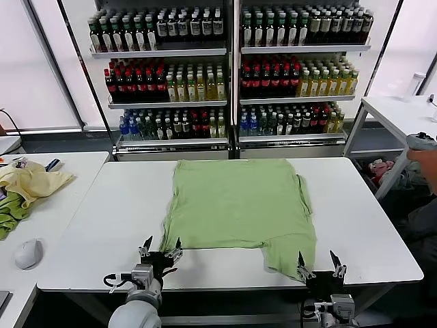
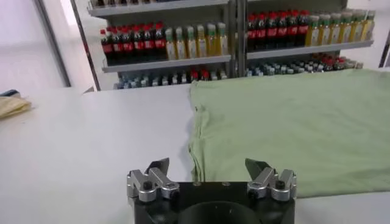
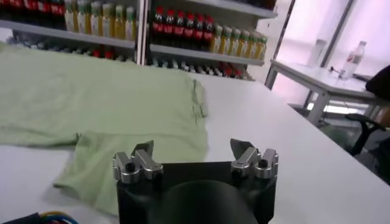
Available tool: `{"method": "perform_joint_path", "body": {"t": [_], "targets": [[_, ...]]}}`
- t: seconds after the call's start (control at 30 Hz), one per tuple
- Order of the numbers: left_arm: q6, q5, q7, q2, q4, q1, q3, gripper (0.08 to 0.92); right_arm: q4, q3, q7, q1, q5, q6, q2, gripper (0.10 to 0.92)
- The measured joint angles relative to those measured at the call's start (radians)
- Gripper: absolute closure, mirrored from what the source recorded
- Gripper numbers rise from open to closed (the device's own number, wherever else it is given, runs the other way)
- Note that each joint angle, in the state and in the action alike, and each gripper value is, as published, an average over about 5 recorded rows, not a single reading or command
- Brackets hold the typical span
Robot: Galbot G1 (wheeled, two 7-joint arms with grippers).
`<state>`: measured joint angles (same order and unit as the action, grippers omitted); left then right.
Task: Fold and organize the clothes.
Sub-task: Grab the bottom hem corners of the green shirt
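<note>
Filling the background: two shelf units (image 1: 232, 75), three tiers each, rows of upright bottles, caps black, red, yellow, blue; too many to count
table: one white flat top (image 1: 369, 212), rectangular, smooth, bearing the shirt
side tables: two white ones, one at robot's left (image 1: 61, 225), one far right (image 1: 399, 113)
shirt: one light green polo shirt (image 1: 235, 205), soft knit, lying flat and spread at the table's middle, plain side up, collar and print not visible; one sleeve flap hangs toward the front edge on the robot's right
shirt edges: left side bunched in small folds in left wrist view (image 2: 286, 122); sleeve lies just before the right gripper in right wrist view (image 3: 109, 109)
yellow cloth: one, crumpled, on left side table (image 1: 34, 183)
green cloth: one, darker, towel-like, beside the yellow one (image 1: 10, 213)
mouse: one, white, rounded, on left side table (image 1: 28, 253)
left gripper (image 1: 160, 251): at front edge, near shirt's left hem, jaws wide, holding nothing
right gripper (image 1: 319, 266): at front edge, just beside the sleeve flap, jaws wide, holding nothing
</note>
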<state>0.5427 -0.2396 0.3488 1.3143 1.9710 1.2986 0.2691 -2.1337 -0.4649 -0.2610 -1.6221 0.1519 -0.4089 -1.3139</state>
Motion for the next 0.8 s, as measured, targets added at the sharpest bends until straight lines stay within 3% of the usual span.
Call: {"method": "perform_joint_path", "body": {"t": [0.13,0.53,0.8], "targets": [[0.010,-0.018,0.011,-0.006,-0.008,-0.007,-0.004,0.276,0.009,0.003,-0.004,-0.002,0.011,-0.008,-0.004,0.258],[0.027,-0.072,0.043,-0.017,-0.045,-0.013,-0.014,0.623,0.030,-0.003,-0.010,-0.005,0.063,-0.025,-0.007,0.586],[0.028,-0.104,0.045,-0.022,-0.045,-0.004,-0.018,0.771,0.029,0.000,0.002,-0.008,0.082,-0.017,-0.006,0.820]]}}
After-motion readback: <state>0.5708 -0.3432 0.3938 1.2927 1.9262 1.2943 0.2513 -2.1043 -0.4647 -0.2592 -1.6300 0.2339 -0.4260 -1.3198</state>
